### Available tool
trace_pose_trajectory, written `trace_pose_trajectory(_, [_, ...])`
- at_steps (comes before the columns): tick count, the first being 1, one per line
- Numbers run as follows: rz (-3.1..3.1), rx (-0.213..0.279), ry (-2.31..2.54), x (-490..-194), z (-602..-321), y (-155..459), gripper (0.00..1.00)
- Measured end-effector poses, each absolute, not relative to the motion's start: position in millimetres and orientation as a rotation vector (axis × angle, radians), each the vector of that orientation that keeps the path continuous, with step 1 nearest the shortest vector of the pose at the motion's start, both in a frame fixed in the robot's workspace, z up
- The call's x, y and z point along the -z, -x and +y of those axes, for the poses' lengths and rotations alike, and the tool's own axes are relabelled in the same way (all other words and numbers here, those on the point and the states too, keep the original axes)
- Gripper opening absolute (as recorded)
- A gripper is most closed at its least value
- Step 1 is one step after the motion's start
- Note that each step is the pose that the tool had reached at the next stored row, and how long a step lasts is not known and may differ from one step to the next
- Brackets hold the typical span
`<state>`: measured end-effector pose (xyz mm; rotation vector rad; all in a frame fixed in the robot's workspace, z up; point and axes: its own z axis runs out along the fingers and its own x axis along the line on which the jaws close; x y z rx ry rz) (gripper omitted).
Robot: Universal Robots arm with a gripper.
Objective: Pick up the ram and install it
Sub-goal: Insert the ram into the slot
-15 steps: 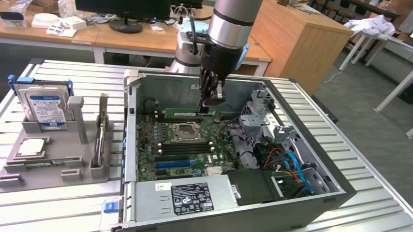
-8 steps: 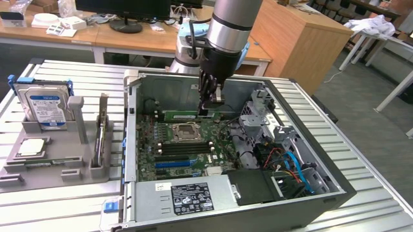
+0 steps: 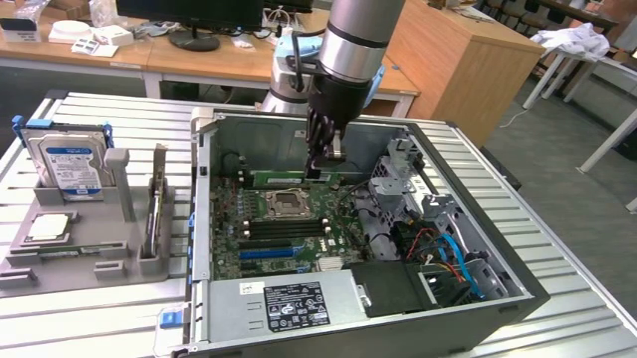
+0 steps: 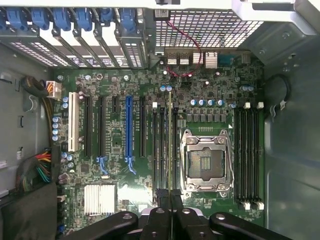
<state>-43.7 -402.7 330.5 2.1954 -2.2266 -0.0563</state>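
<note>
My gripper reaches down into the open computer case and is shut on the ram, a long thin green stick held on edge. The stick runs along the near side of the CPU socket, held up above the motherboard. In the wrist view the ram appears edge-on as a thin line between the two black fingertips of the gripper. It lines up with the black memory slots beside the CPU socket. It does not touch a slot.
A grey holder tray at the exterior view's left carries a blue-labelled hard drive and a small square silver chip. Inside the case, the power supply sits near the front and a drive cage with cables stands to the right.
</note>
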Motion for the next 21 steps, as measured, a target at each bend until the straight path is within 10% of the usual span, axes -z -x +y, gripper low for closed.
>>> trace_pose_trajectory(21, [-2.226,0.056,-2.195,-315.0,-402.7,43.7,0.12])
